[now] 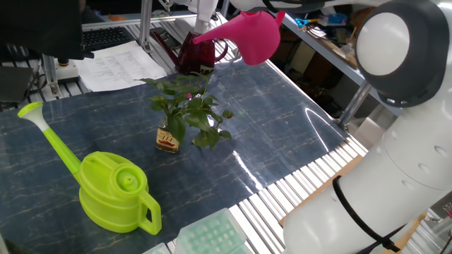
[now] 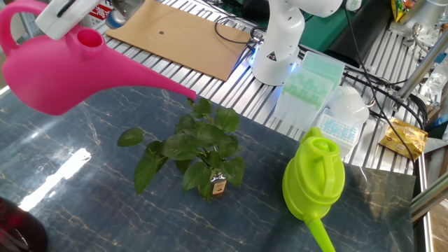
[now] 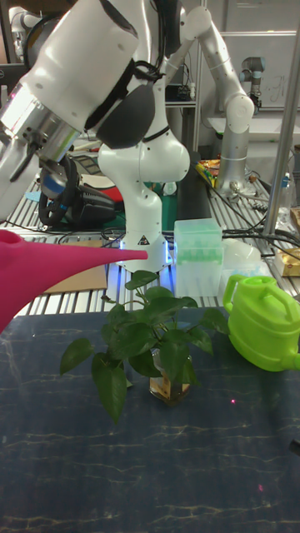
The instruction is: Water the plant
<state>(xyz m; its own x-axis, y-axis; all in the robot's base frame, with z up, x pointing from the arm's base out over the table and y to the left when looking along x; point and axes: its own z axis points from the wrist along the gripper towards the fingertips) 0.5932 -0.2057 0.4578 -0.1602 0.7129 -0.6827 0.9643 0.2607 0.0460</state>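
One plant (image 2: 199, 150) stands on the dark marbled mat (image 2: 105, 210), its leafy stems rising from a small amber bottle (image 2: 218, 186) near the mat's middle. Above and to one side I hold a pink watering can (image 2: 66, 73) in the air, tilted, its spout tip (image 2: 190, 94) just above the outer leaves. My gripper (image 2: 66, 10) is at the can's handle, clamped around it, though my fingertips are mostly out of view. Well apart on the mat sit a lime-green watering can (image 2: 313, 178) and a dark red one (image 1: 198, 53).
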